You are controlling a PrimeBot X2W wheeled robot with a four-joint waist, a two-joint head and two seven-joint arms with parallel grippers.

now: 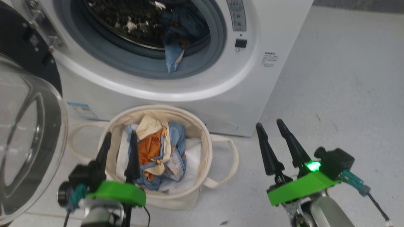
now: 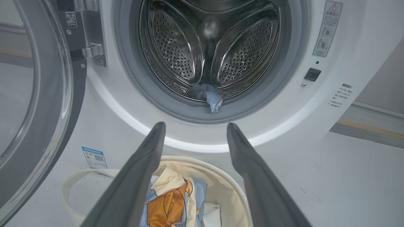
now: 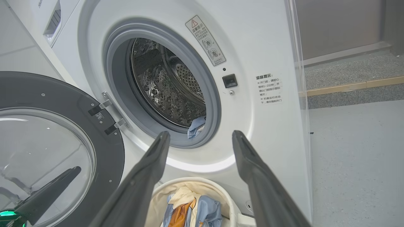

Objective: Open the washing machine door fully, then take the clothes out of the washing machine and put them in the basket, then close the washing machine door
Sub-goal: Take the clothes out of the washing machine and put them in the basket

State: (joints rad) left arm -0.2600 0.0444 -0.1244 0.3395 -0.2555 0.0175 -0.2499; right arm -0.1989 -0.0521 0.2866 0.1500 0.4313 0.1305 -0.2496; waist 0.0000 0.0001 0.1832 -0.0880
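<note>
**Head view.** Both end effectors are shown over the floor (image 1: 331,94). The left end effector (image 1: 121,132) is held above the basket (image 1: 205,142), fingers parted and nothing between them. The right end effector (image 1: 269,123) is held well to the right of the basket, fingers likewise parted and empty. Below the left end effector, clothes (image 1: 157,151) are seen heaped in the basket on a white sheet (image 1: 193,157). The washing machine (image 1: 221,94) stands ahead of both end effectors.

**Left wrist view.** The steel drum (image 2: 208,47) is seen straight on, ahead of and above the fingertips. One blue garment (image 2: 212,97) is lodged at the lower lip of the drum. Its long axis runs downward, with its free end draped over the grey gasket (image 2: 126,63) and pointing toward the basket. A blue label (image 2: 94,157) is seen low on the front, left of the fingers.

**Right wrist view.** The washing machine door (image 3: 63,91) is seen swung open on its hinge (image 3: 117,124), left of the fingers. One dark finger (image 3: 47,195) of the left end effector is seen in front of the door glass. The basket mouth faces upward, between and below the fingers.
</note>
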